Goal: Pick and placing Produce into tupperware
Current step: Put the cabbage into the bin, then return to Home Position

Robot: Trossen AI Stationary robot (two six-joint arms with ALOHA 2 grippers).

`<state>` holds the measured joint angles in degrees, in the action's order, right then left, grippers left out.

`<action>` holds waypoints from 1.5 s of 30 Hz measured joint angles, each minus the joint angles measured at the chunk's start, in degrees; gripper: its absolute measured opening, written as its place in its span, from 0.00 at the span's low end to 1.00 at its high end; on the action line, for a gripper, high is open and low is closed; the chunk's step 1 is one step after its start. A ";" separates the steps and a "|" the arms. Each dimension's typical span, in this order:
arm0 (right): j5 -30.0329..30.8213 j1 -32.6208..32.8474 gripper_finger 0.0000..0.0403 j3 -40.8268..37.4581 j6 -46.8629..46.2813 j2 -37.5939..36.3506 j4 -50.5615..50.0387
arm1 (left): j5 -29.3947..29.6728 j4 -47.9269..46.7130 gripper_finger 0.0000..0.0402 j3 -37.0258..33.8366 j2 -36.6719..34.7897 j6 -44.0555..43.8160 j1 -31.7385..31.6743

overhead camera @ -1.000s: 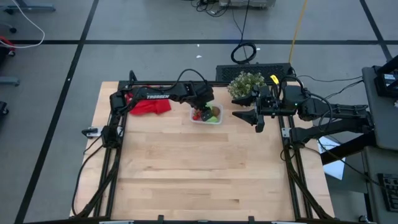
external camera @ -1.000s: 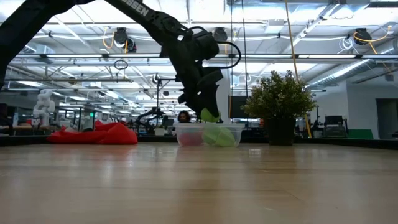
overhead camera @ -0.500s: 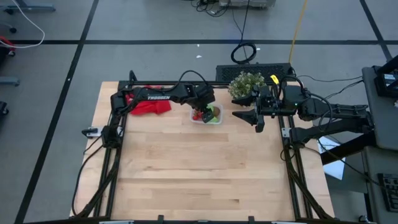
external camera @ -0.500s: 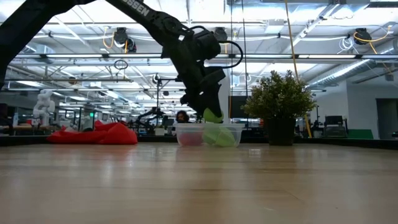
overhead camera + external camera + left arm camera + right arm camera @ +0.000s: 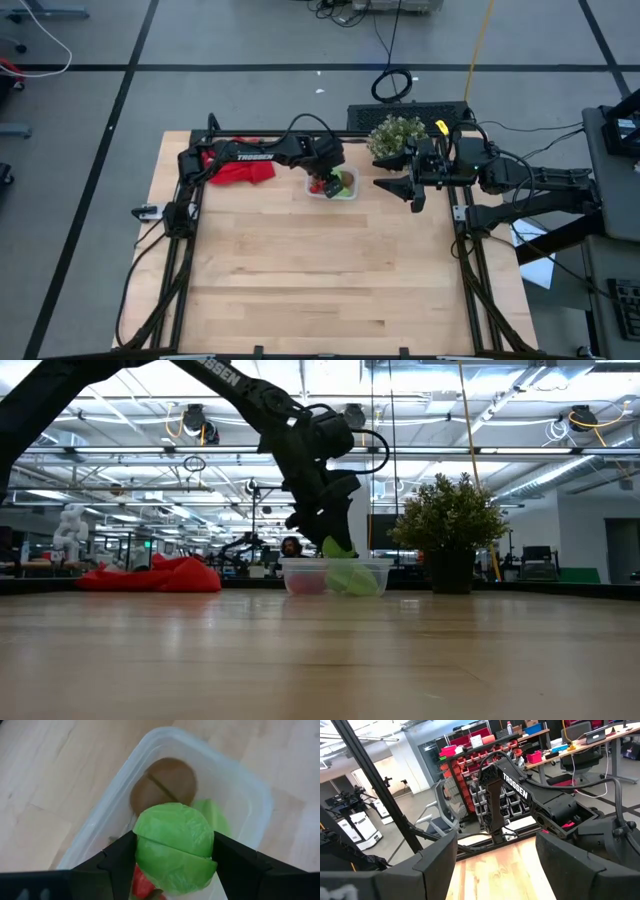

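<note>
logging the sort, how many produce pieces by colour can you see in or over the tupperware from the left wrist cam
green: 2, one held in the left tool as green piece, one second green piece in the tupperware
brown: 1, brown oval
red: 1 visible, red piece, more may be hidden
total: 4

Left pincer (image 5: pixel 174 860): hovering just above the tupperware (image 5: pixel 250 800), gripping a produce piece (image 5: pixel 172 845).
Oval (image 5: pixel 163 784): lying inside, beyond the pincer.
Plant (image 5: pixel 395 133): standing to its right.
Cloth (image 5: pixel 240 170): lying to its left.

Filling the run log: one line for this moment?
left gripper: shut on green piece | above tupperware | right gripper: open, waiting
</note>
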<state>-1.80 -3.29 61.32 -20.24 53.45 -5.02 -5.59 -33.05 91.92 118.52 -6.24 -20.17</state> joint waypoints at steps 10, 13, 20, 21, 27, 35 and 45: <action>-0.02 0.02 0.65 0.00 -0.08 0.00 0.00 | 1.51 -2.17 0.58 0.00 0.00 -0.53 -0.42; -0.02 0.02 0.65 0.00 -0.08 0.00 0.00 | 1.51 -2.17 0.58 0.00 0.00 -0.70 -0.56; -0.02 0.00 0.65 0.00 -0.08 0.00 0.00 | 0.55 -2.41 0.58 0.00 0.00 -1.92 -1.14; -0.04 0.00 0.65 0.00 -0.08 0.00 0.00 | 0.44 -2.43 0.58 0.00 0.00 -1.95 -1.22; -1.51 0.02 0.65 0.00 -0.08 0.00 0.02 | 0.05 -2.44 0.59 0.00 0.00 -1.91 -1.12; -1.51 0.02 0.65 0.00 -0.08 0.00 0.04 | 0.07 -2.45 0.69 0.00 0.00 -1.93 -1.18; -1.51 0.02 0.65 0.00 -0.08 0.00 0.04 | 1.31 -2.47 0.75 0.00 0.00 -1.87 -1.02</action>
<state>-3.31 -3.27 61.32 -20.32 53.45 -4.97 -4.28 -35.52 91.92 118.52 -8.11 -21.19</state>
